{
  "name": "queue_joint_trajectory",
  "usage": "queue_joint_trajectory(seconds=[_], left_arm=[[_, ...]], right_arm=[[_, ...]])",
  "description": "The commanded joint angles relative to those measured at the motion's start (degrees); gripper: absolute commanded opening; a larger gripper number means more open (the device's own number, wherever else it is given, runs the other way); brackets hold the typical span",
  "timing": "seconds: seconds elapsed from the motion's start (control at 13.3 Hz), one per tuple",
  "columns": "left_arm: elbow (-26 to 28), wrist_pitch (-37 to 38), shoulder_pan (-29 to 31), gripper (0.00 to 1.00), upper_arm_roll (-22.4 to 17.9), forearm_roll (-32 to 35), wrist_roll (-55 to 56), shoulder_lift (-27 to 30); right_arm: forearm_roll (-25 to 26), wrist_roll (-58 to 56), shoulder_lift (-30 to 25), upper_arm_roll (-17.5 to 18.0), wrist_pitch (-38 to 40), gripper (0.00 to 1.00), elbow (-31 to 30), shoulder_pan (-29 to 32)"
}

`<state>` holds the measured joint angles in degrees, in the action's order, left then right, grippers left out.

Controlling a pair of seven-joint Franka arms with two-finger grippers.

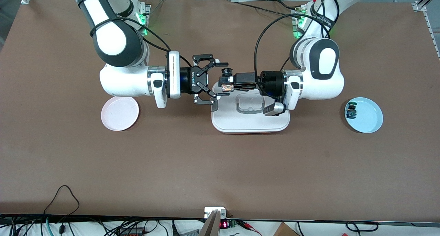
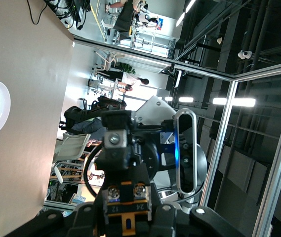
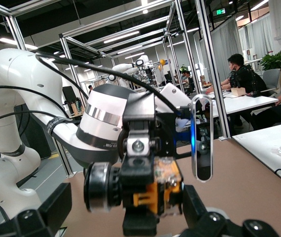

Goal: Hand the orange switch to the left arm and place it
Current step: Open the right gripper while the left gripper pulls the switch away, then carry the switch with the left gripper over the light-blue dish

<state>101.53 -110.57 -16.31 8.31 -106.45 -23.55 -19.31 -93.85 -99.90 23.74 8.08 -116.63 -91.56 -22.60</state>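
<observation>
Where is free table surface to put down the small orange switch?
Bare brown table spreads between the white lidded plastic box and the front camera. The round pink plate is bare too. Over the box it is crowded: left gripper holding the orange switch, right gripper open.

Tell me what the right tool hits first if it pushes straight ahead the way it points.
Most likely the orange switch, held by the shut left tool over the box. The right tool stands open around it, so contact seems immediate, though depth is unclear.
</observation>
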Motion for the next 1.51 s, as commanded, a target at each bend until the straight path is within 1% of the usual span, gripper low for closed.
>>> queue_joint_trajectory(seconds=[0.0,0.08,0.23,0.38,0.6,0.83,0.98,1.05,1.2,1.28,1.43], left_arm=[[0.2,-0.5,1.3,0.17,0.1,2.1,-0.6,1.6],[0.2,-0.5,1.8,0.17,0.0,4.1,-0.5,1.8],[-0.2,0.1,4.3,0.17,0.2,11.4,-0.4,2.3],[-1.5,2.6,6.5,0.17,0.1,19.2,-0.1,2.2],[-3.2,4.8,9.4,0.17,0.0,33.7,0.0,2.2],[-6.5,9.2,13.4,0.17,-0.1,50.5,0.0,1.9],[-8.1,11.8,14.7,0.17,-0.1,62.0,-0.2,1.6],[-8.5,12.0,14.9,0.17,0.0,66.9,-0.3,1.6],[-10.2,15.0,14.9,0.17,-0.1,80.0,-0.4,1.7],[-10.7,17.2,14.9,0.17,0.0,86.8,-0.5,1.7],[-10.8,20.1,14.8,0.18,0.4,100.6,-2.1,1.8]], right_arm=[[-1.2,0.0,-0.8,-0.1,-0.3,1.0,-1.1,-0.2],[-1.2,0.0,-1.0,-0.2,-0.3,1.0,-1.6,0.0],[-1.2,-0.5,-1.6,-0.2,-0.1,1.0,-2.5,1.1],[-0.7,-1.0,-2.4,-0.3,0.2,1.0,-3.3,2.6],[0.1,-0.7,-3.4,-0.3,1.7,1.0,-5.7,6.2],[6.6,-0.4,-4.7,-0.6,6.1,1.0,-8.1,12.1],[11.3,-0.2,-4.8,-1.3,9.3,1.0,-9.1,15.9],[12.7,0.0,-4.8,-2.0,10.3,1.0,-9.1,16.9],[16.0,0.4,-5.1,-3.8,11.3,1.0,-9.1,17.8],[17.6,2.7,-5.4,-4.6,11.3,1.0,-9.3,17.9],[22.8,12.6,-6.5,-5.4,10.8,1.0,-9.3,17.9]])
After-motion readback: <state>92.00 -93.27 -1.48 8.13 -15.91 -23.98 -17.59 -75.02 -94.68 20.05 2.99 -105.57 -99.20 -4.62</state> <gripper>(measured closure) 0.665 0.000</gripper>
